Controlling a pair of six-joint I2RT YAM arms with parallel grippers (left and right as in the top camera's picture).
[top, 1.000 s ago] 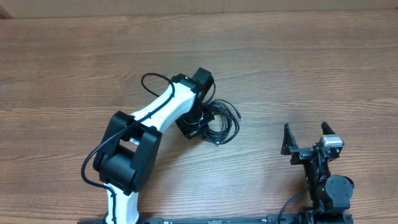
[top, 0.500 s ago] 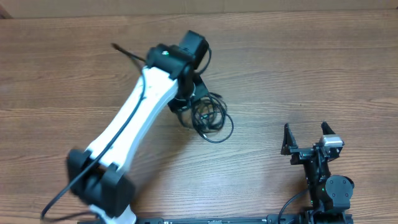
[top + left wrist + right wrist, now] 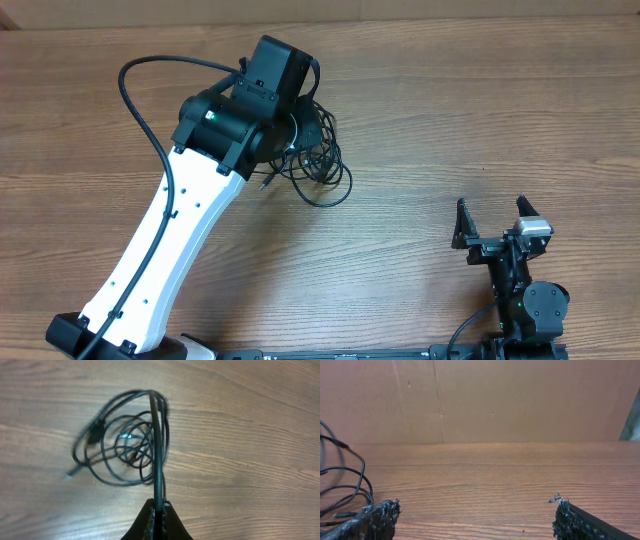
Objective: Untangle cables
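The cables (image 3: pixel 322 168) are a tangled coil of thin black cords hanging above the wooden table, right of my left wrist. In the left wrist view the coil (image 3: pixel 125 445) hangs in loops below me, with a small plug tip at the left. My left gripper (image 3: pixel 159 510) is shut on one strand of the cables, which runs straight up from the jaws. In the overhead view the left gripper itself is hidden under the wrist. My right gripper (image 3: pixel 492 222) is open and empty at the lower right, far from the coil. Part of the cables shows at the left edge of the right wrist view (image 3: pixel 345 485).
The left arm (image 3: pixel 190 230) stretches diagonally from the lower left across the table, with its own thick black cable (image 3: pixel 150 90) looping above it. A brown cardboard wall (image 3: pixel 495 400) stands behind the table's far edge.
My left arm has stretched out toward the far side, lifting the cables off the table. The coil has loosened a little. The right arm has not moved.
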